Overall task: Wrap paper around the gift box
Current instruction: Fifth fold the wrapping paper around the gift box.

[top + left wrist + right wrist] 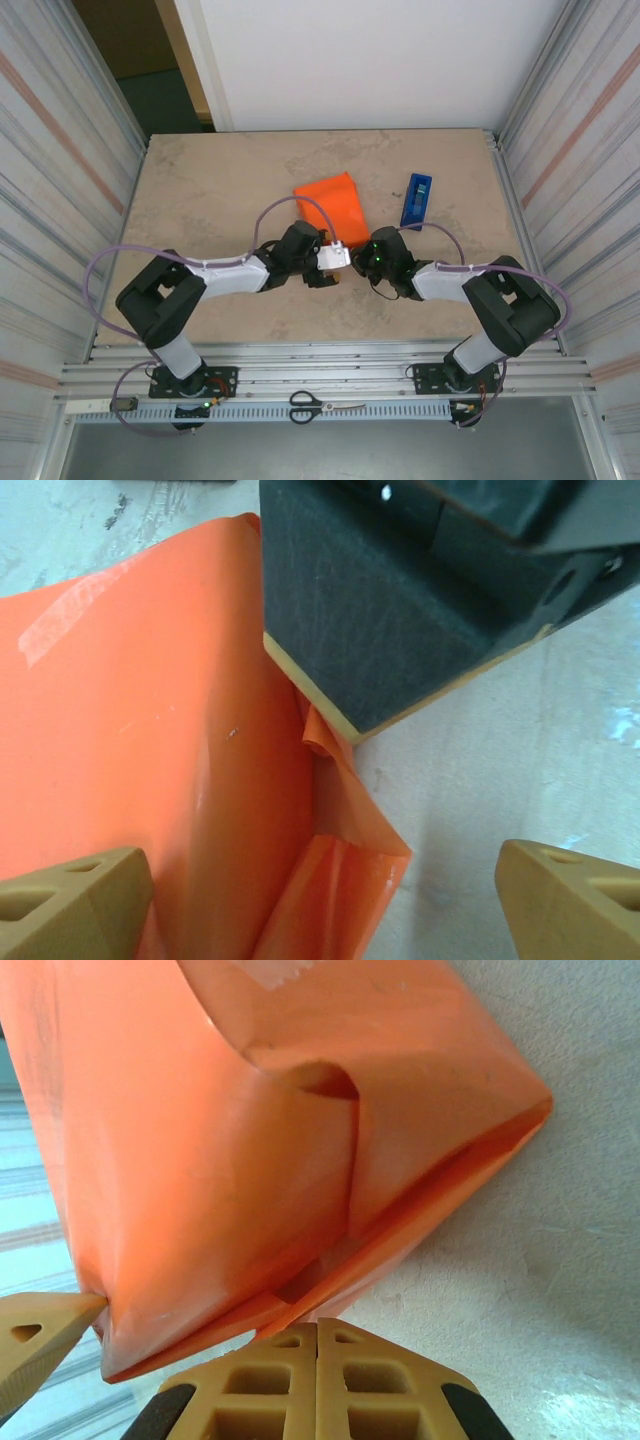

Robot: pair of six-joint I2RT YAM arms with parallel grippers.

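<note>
Just right of the folded paper [330,203] lies one blue tape dispenser [418,199], apart from it. One pair of scissors [325,405] sits on the near rail. Both wrists crowd the paper's near edge. The right gripper [318,1340] is pinched on that edge, and the left gripper [320,900] gapes wide, holding nothing. Bare table [200,190] stretches left and beyond, and ribbed walls [60,150] close both sides.

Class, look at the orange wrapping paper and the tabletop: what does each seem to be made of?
The paper: thin, smooth, slightly glossy sheet, judging by its sheen and soft creases; possibly coated paper or film. The tabletop: beige, matte, mottled like stone, perhaps laminate.
</note>
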